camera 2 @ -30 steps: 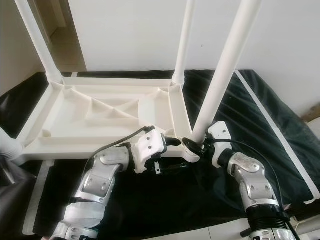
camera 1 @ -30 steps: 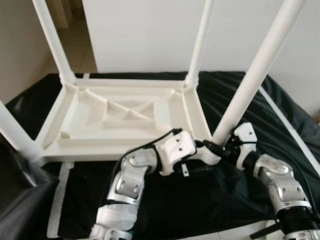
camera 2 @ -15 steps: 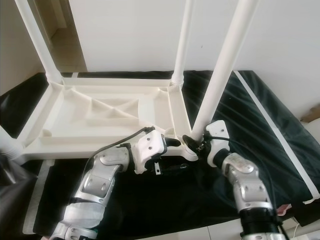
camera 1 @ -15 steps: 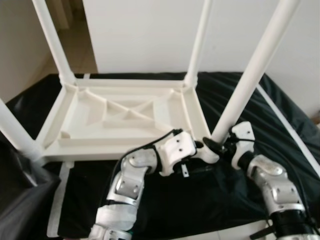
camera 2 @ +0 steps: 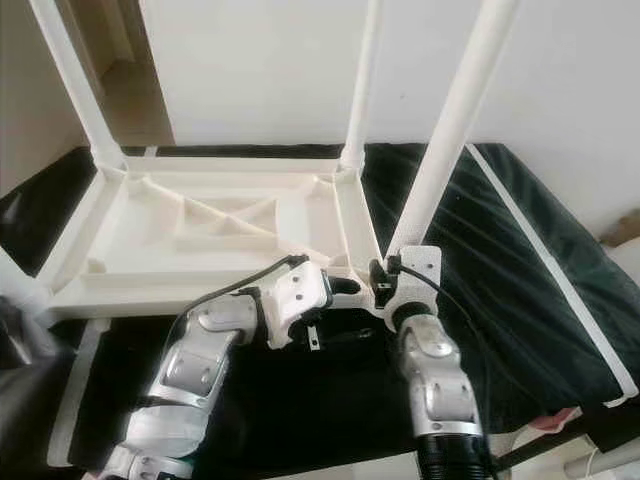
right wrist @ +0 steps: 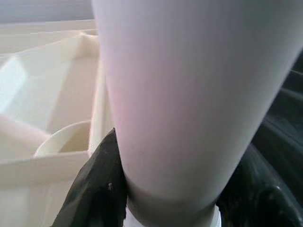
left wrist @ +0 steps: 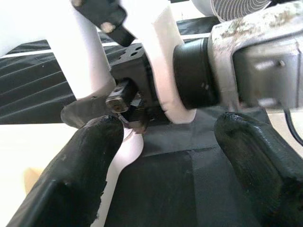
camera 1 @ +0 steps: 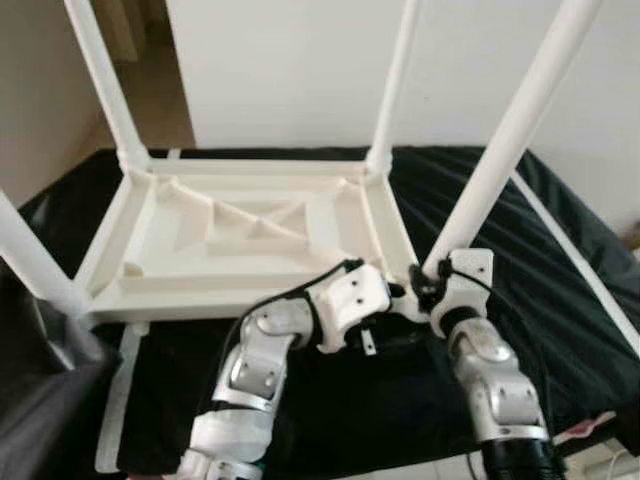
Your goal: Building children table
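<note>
Nearest, on the black sheet [camera 1: 560, 250]: both silver arms, reaching forward to the near right corner of the upturned children's table [camera 1: 250, 235]. Right tool [right wrist: 165, 189] clamped round the base of the near right leg [camera 1: 505, 150], one black finger on each side of the white tube, just above its socket. Left tool [left wrist: 165, 156] close beside that same corner, fingers [left wrist: 83, 165] spread wide, nothing between them, aimed at the right wrist and the foot of the leg. Beyond the arms: the white tabletop lying underside up, ribs and diagonal braces showing. Near left leg [camera 1: 30, 260] standing at its corner. Farther off, far left leg [camera 1: 100, 75] and far right leg [camera 1: 395, 75] upright in their sockets, with the pale wall [camera 1: 300, 60] behind. Step in hand, by the look of it: seating or tightening the fourth and last leg. Next move, as a judgement: firm twist or downward push by the right tool, corner steadied on the left, then a check that the leg stands true.
</note>
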`<state>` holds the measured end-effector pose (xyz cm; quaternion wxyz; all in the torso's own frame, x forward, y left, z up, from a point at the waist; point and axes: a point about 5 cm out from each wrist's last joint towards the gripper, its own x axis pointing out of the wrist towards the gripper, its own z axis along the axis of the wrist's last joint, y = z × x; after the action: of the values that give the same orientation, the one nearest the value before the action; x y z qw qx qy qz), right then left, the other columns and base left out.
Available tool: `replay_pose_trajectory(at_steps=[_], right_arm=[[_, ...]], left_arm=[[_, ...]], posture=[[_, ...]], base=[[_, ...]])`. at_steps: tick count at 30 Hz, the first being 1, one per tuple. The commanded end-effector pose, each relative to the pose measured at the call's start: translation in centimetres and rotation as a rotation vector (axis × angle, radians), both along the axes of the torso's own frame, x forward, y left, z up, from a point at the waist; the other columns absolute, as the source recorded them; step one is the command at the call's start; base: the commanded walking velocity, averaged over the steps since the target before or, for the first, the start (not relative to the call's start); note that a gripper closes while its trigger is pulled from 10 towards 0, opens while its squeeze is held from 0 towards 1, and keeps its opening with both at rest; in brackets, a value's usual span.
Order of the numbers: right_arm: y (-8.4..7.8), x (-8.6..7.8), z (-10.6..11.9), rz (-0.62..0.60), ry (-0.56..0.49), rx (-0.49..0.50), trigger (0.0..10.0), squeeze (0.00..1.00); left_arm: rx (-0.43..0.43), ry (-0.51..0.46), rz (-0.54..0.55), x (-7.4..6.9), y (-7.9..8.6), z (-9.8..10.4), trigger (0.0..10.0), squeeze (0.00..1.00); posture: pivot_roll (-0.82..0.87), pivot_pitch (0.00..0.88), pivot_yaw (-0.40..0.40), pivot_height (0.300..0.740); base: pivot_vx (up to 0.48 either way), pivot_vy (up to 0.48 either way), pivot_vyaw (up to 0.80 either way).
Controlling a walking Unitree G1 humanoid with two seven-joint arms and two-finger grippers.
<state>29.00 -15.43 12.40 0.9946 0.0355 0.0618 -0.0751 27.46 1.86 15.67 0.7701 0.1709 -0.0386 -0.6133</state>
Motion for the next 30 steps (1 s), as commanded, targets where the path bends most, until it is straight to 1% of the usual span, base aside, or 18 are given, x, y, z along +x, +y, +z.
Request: replay_pose_trajectory(at_steps=[1, 3, 5, 17, 23, 24, 27, 30], right_arm=[[-1.3, -0.6, -2.2, -0.126, 0.119, 0.022, 10.0, 0.00], [-0.6, -0.6, -2.2, -0.171, 0.130, 0.061, 10.0, 0.00], [0.0, -0.7, -2.1, -0.165, 0.132, 0.072, 10.0, 0.00], [0.4, -0.6, -1.7, -0.176, 0.128, 0.049, 10.0, 0.00], [0.9, -0.3, -1.3, -0.138, 0.106, 0.042, 10.0, 0.00], [1.0, -0.3, -1.3, -0.132, 0.104, 0.041, 10.0, 1.00], [0.9, -0.4, -1.2, -0.118, 0.098, 0.043, 10.0, 1.00], [0.3, -0.9, -0.5, -0.070, 0.024, 0.010, 10.0, 1.00]], left_arm=[[-0.044, -0.017, 0.216, 0.5, 0.2, -0.7, 10.0, 0.00], [-0.047, -0.017, 0.226, 0.7, 0.4, -0.6, 10.0, 0.00], [-0.045, -0.017, 0.230, 0.7, 0.6, -0.6, 10.0, 0.00], [-0.041, -0.018, 0.227, 0.6, 0.5, -0.8, 10.0, 0.00], [-0.036, -0.032, 0.240, 0.8, 0.9, -0.6, 10.0, 0.00], [-0.036, -0.032, 0.242, 0.8, 0.9, -0.6, 10.0, 0.00], [-0.039, -0.030, 0.245, 0.8, 1.1, -0.6, 10.0, 0.00], [-0.038, -0.025, 0.260, 0.4, 1.3, -1.1, 10.0, 0.00]], posture=[[-0.01, 0.000, -0.055, 0.740], [0.00, 0.000, -0.058, 0.740], [0.00, 0.000, -0.060, 0.740], [0.00, 0.000, -0.066, 0.740], [0.02, 0.000, -0.077, 0.740], [0.03, 0.000, -0.079, 0.740], [0.03, 0.000, -0.081, 0.740], [0.02, 0.000, -0.084, 0.740]], base=[[0.000, 0.000, 0.00], [0.000, 0.000, 0.00], [0.000, 0.000, 0.00], [0.000, 0.000, 0.00], [0.000, 0.000, 0.00], [0.000, 0.000, 0.00], [0.000, 0.000, 0.00], [0.000, 0.000, 0.00]])
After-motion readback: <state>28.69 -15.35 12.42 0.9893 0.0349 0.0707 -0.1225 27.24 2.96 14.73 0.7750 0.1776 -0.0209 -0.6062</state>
